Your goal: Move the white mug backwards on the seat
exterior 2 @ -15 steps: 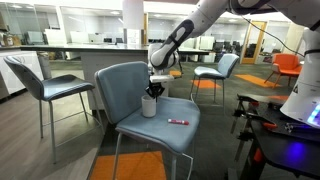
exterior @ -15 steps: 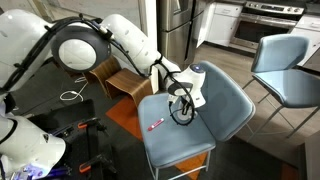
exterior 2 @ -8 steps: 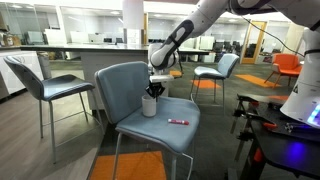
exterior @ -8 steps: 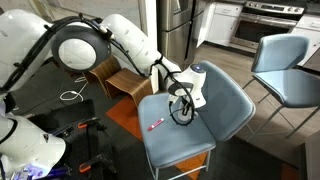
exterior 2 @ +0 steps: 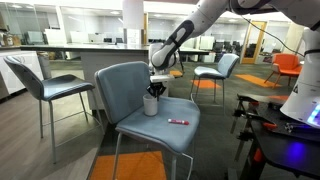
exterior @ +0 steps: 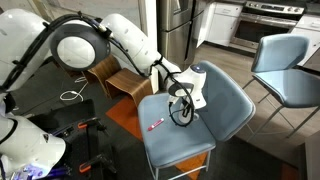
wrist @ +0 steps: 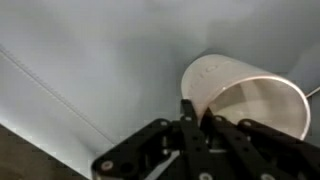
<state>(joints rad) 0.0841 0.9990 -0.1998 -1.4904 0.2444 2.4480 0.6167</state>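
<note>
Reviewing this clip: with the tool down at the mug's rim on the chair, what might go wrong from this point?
1. The tool seems to pinch only the rim wall of the white mug; so thin a hold may slip or tip it.
2. The seat is padded, so a dragged mug could catch and topple.
3. The backrest stands close behind the mug; pushing too far back may knock it.

Exterior views face seat point(exterior: 185, 145) oppositely, wrist close above
</note>
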